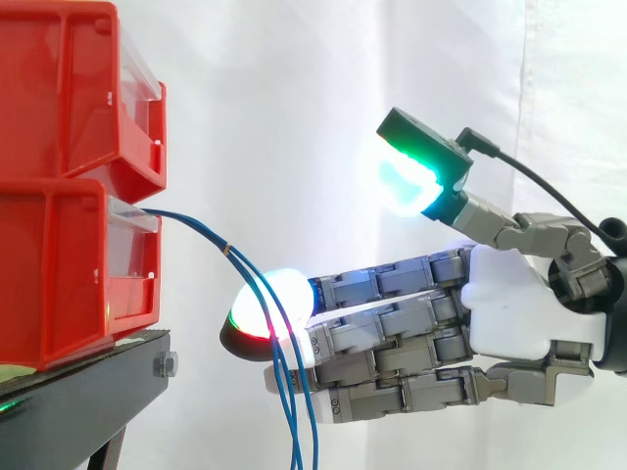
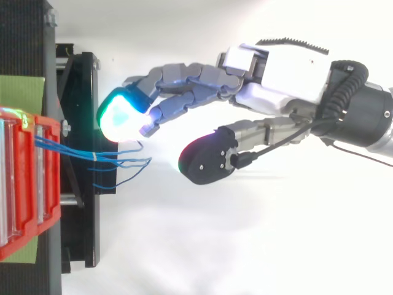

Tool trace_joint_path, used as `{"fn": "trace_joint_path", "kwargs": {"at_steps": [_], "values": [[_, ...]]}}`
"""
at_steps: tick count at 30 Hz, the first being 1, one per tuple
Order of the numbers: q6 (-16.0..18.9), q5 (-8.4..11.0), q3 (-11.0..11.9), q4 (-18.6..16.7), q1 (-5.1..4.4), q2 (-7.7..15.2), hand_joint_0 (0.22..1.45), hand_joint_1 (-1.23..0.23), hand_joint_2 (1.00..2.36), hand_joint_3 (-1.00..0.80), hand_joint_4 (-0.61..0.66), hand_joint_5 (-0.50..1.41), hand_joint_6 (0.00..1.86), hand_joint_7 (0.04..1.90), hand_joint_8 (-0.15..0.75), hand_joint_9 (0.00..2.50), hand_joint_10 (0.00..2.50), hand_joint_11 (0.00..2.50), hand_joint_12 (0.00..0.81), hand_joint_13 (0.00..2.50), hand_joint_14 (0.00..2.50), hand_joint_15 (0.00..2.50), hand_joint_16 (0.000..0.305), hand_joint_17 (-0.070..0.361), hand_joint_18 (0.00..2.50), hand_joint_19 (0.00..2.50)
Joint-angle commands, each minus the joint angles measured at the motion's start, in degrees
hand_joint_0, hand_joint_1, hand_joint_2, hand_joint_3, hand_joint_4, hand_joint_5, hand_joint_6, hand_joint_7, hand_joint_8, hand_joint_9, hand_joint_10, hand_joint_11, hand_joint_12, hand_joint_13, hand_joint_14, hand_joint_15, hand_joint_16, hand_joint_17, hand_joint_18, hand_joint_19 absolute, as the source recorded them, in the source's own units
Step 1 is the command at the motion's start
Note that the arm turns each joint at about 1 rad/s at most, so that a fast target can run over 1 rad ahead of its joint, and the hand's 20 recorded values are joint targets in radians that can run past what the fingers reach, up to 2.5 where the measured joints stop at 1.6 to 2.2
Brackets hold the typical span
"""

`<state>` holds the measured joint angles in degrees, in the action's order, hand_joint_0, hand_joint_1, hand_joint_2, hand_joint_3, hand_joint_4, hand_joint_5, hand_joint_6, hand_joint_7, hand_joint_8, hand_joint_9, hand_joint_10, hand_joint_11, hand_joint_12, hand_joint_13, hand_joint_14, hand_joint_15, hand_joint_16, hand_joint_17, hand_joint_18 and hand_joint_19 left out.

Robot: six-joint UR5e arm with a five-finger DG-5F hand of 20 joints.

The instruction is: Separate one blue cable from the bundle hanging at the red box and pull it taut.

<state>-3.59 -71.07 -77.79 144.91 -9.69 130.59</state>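
Hanging from the lower red bin [image 1: 59,274], the blue cable bundle [image 1: 297,431] arcs out, is tied at one spot, then droops past the black stand [image 1: 88,382]. Strands look thin, light, limp and slick, so one will probably slip unless pinched firmly. Best hold, as I judge it, is just below the tie, where they fan apart. Hand [image 1: 509,304] is spread: fingers [image 1: 392,323] straight with tips at the strands, thumb [image 1: 421,176] lifted well clear, nothing pinched. Free air around, white curtain [image 1: 294,98] behind.
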Motion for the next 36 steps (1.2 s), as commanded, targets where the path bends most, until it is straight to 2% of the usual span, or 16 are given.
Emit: {"fn": "trace_joint_path", "kwargs": {"at_steps": [1,2,4,5,6,9,11,14,26,36], "values": [[0.08,-0.91,0.09,-0.16,-0.06,0.19,0.49,-0.55,1.00,-0.50,0.30,-0.21,0.50,0.87,0.298,0.43,0.01,0.28,0.331,0.22,0.00,0.05,0.043,0.097,0.15,0.14],[0.43,-1.52,0.36,-0.16,-0.06,1.24,0.49,-0.55,1.00,-0.50,0.29,-0.21,0.50,0.87,0.298,0.43,0.01,0.28,0.330,0.22,0.00,0.05,0.043,0.097,0.15,0.14],[1.48,-2.75,0.44,-0.25,0.11,1.95,0.49,-0.55,1.00,-0.50,0.30,-0.20,0.50,0.87,0.298,0.43,0.01,0.29,0.329,0.23,0.00,0.06,0.043,0.097,0.16,0.14],[3.59,-5.30,1.41,0.11,0.20,2.30,0.49,-0.55,1.00,-0.50,0.30,-0.20,0.50,0.87,0.299,0.44,0.01,0.29,0.329,0.23,0.00,0.06,0.043,0.097,0.16,0.14],[3.59,-5.30,1.41,0.11,0.20,2.30,0.50,-0.55,1.00,-0.50,0.30,-0.20,0.50,0.87,0.302,0.45,0.01,0.30,0.329,0.25,0.00,0.07,0.043,0.097,0.17,0.15],[4.47,-8.03,1.85,0.11,0.46,2.74,0.50,-0.55,1.00,-0.50,0.31,-0.19,0.50,0.88,0.306,0.48,0.01,0.31,0.327,0.28,0.00,0.08,0.042,0.095,0.20,0.16],[4.47,-8.73,1.85,-0.16,0.55,2.74,0.50,-0.55,1.00,-0.50,0.32,-0.19,0.50,0.89,0.306,0.50,0.01,0.32,0.327,0.30,0.00,0.09,0.042,0.094,0.21,0.16],[4.56,-9.08,1.85,-0.07,0.64,2.74,0.50,-0.55,1.00,-0.50,0.33,-0.19,0.50,0.89,0.311,0.53,0.01,0.35,0.325,0.32,0.00,0.10,0.041,0.093,0.23,0.17],[5.70,-9.26,1.85,-0.33,2.13,2.65,0.53,-0.56,1.00,-0.49,0.35,-0.16,0.50,0.93,0.307,0.62,0.01,0.39,0.311,0.41,0.01,0.15,0.038,0.086,0.30,0.20],[4.82,-9.52,2.29,-1.92,2.13,2.74,0.55,-0.62,1.00,-0.49,0.34,-0.15,0.50,0.98,0.301,0.66,0.01,0.42,0.305,0.47,0.01,0.18,0.036,0.081,0.36,0.23]]}}
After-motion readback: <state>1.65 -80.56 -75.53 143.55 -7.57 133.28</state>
